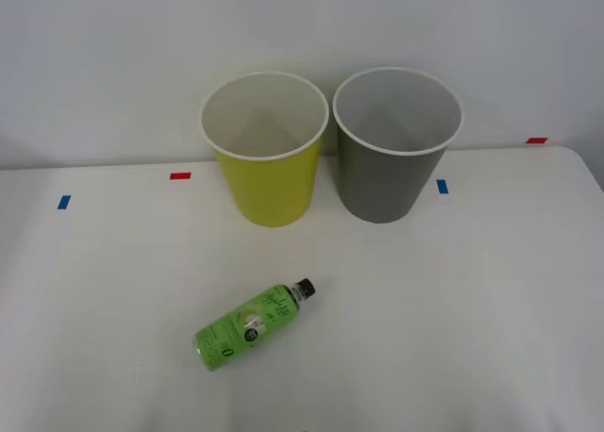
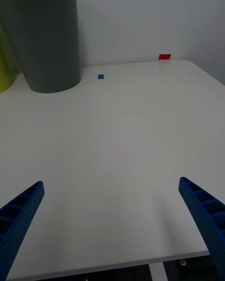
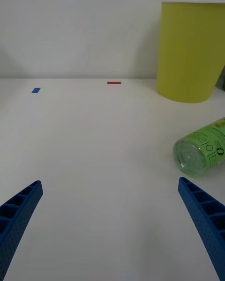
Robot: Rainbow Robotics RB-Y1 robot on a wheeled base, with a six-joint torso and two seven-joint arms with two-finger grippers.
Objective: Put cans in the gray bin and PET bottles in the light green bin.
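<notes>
Blue ribbed fingers are spreading wide on both claws, nothing between them. Left claw (image 3: 110,229) is hovering low over the white worktop (image 1: 453,319), the PET bottle (image 3: 202,147) lying near it, base toward the claw. Right claw (image 2: 112,229) is hovering above the near worktop edge on the right side, well apart from the bottle. Bottle (image 1: 251,325) is lying on its side mid-worktop, black cap angled toward the bins. Farther back, light green bin (image 1: 269,177) and gray bin (image 1: 382,182) are standing upright just beside each other, green on the left, by the wall. Blue tape marks (image 1: 63,202) and red tape marks (image 1: 179,175) are sitting on the worktop along the back.
</notes>
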